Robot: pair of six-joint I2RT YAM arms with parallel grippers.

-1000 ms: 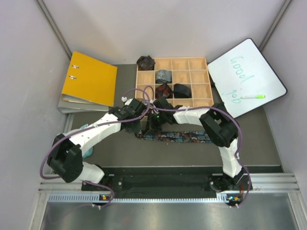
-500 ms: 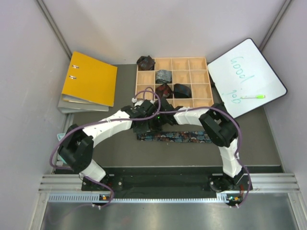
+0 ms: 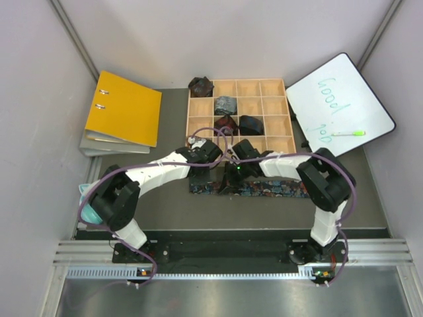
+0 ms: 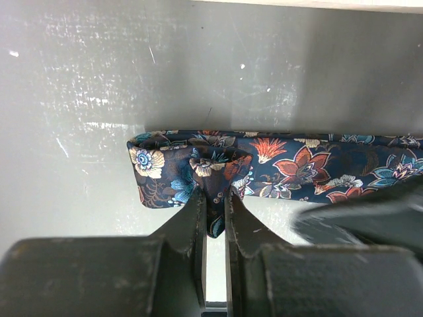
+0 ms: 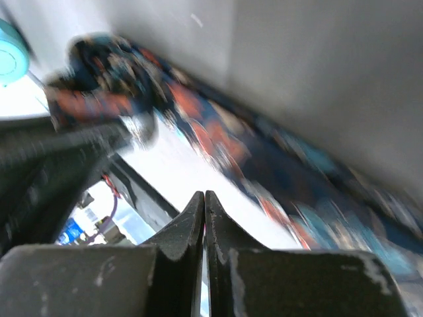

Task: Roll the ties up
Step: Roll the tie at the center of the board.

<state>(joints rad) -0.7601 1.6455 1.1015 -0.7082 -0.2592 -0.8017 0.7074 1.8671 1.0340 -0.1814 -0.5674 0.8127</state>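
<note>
Pinches folded end of navy floral tie [image 4: 297,165] with left gripper [image 4: 215,193]. Holds right gripper [image 5: 203,198] pressed together, empty, near tie.

Lab robot cell: white enclosure walls [image 3: 218,39], aluminium rail [image 3: 377,249].

Motion-blurred view. Right gripper [image 5: 203,198] in the foreground, jaws pressed together with nothing between them. Beyond it, the floral tie [image 5: 218,145] runs diagonally from upper left to lower right across the grey table [image 5: 317,79]. Teal round object [image 5: 10,59] at the upper-left edge.
</note>
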